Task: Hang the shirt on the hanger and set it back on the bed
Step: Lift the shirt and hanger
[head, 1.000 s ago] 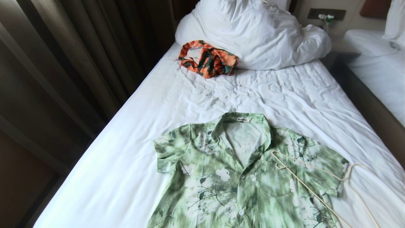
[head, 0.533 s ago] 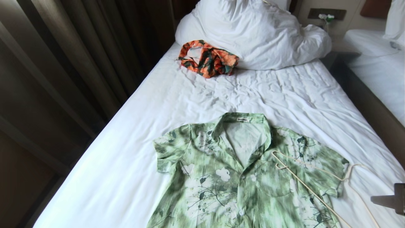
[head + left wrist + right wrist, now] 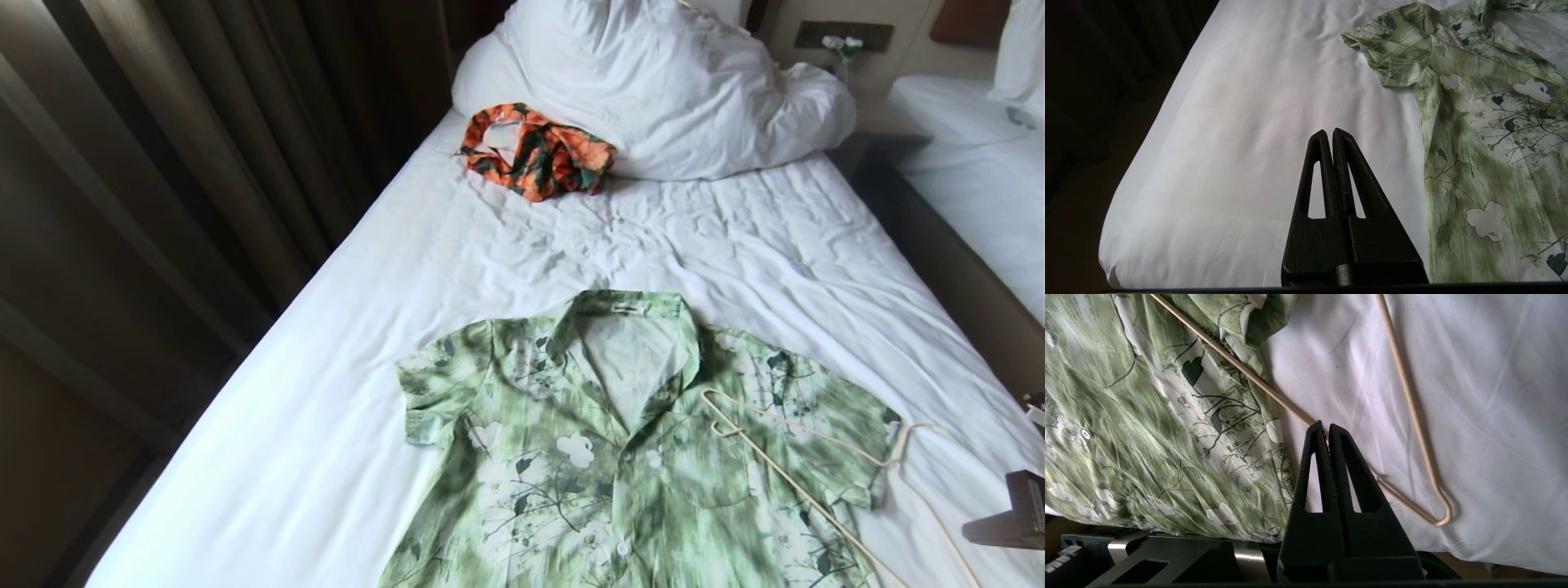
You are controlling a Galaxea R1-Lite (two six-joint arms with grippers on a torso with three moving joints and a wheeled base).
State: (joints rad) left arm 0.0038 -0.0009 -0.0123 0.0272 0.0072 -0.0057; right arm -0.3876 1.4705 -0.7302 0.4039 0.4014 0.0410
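The light green floral shirt (image 3: pixel 620 457) lies flat and face up on the bed (image 3: pixel 326 408), collar toward the pillow. The cream wire hanger (image 3: pixel 816 465) rests across the shirt's right sleeve and on the sheet beside it. My right gripper (image 3: pixel 1326 426) is shut and empty, hovering over the hanger's long wire (image 3: pixel 1412 400) at the shirt's (image 3: pixel 1147 408) side edge. Part of that arm (image 3: pixel 1016 510) shows at the right edge of the head view. My left gripper (image 3: pixel 1329 132) is shut and empty over bare sheet (image 3: pixel 1249 122), beside the shirt's left sleeve (image 3: pixel 1392 53).
An orange-and-dark-green garment (image 3: pixel 535 151) lies crumpled against the white duvet (image 3: pixel 653 82) at the head of the bed. Dark curtains (image 3: pixel 204 163) run along the left side. A second bed (image 3: pixel 980 180) stands right, across a narrow gap. My own base (image 3: pixel 1147 555) shows below the bed edge.
My right arm has come into the head view at the right edge, near the hanger. Shirt, hanger and left gripper have not moved.
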